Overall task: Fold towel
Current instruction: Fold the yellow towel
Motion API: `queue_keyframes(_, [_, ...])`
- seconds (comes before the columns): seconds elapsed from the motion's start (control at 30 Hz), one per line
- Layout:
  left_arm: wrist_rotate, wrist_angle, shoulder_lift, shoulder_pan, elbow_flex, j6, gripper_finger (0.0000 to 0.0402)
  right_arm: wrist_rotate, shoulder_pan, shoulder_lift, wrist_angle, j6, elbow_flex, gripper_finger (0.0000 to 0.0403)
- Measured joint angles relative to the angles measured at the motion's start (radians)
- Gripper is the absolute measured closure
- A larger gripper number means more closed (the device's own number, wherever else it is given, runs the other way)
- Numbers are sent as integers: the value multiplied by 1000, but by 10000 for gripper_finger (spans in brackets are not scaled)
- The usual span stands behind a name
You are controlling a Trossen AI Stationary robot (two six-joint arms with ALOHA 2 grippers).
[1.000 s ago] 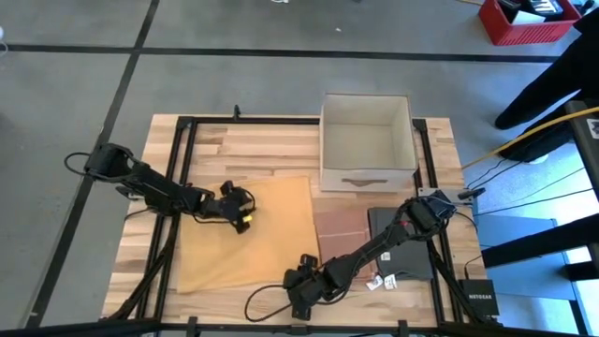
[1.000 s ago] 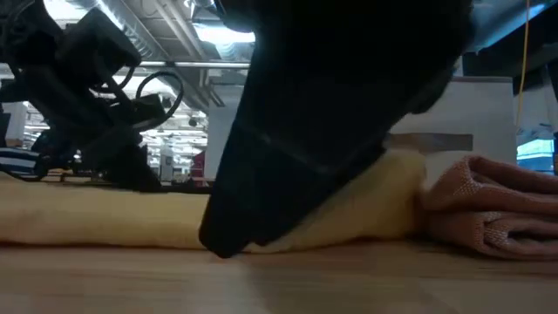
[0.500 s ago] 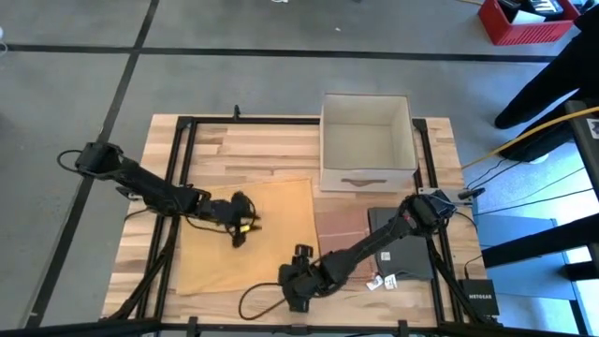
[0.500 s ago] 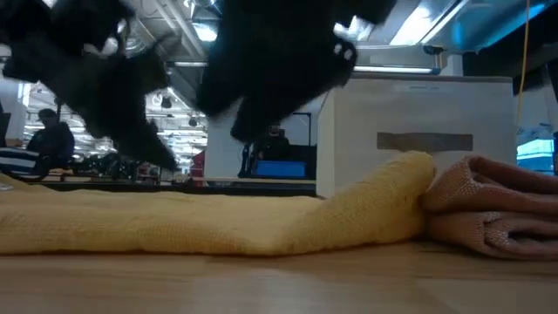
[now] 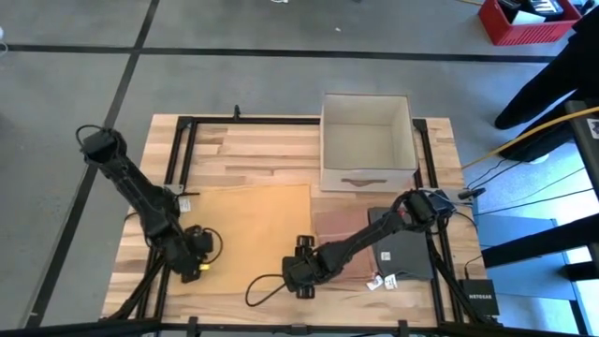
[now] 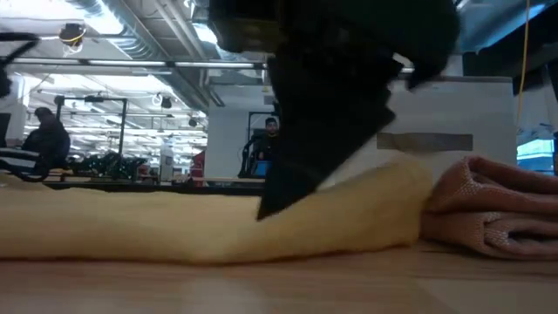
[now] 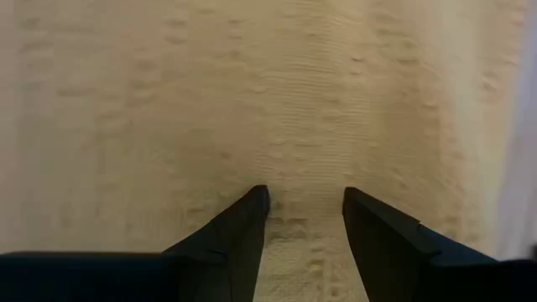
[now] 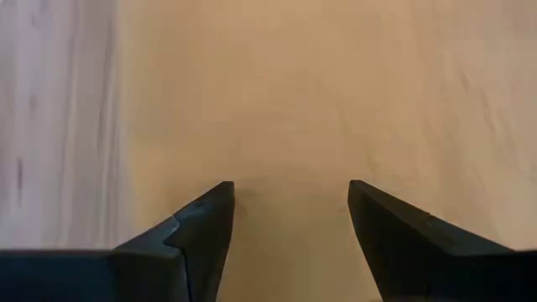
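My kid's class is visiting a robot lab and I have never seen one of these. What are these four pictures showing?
Two dark robot arms work at a wooden table. One picture looks down from above, one looks level across the tabletop, and two come from cameras on the wrists. A yellow towel lies spread flat. The left gripper is over its near left corner, the right gripper at its near right edge. Both are open and hold nothing: each wrist view shows two fingers apart above the cloth. Beside it lie a folded pink towel, a dark folded towel and a white box.
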Motion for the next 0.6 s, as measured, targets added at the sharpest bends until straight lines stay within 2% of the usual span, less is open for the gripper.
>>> queue_keyframes(0.13, [-87, -191, 3, -81, 6, -132, 247, -14, 10, -5, 27, 36, -65, 165])
queue_keyframes(0.2, [-147, -235, 2, -95, 4, -170, 247, -27, 16, -7, 30, 56, -85, 165])
queue_keyframes(0.33, [-214, -185, 2, -89, -1, -139, 247, -28, 19, -7, 16, 57, -78, 165])
queue_keyframes(0.47, [-194, -160, 3, -80, 58, -75, 247, -40, 20, -18, -22, 39, -20, 165])
queue_keyframes(0.6, [-187, -155, 1, -90, 159, -9, 247, 59, 23, -69, 21, 24, 22, 165])
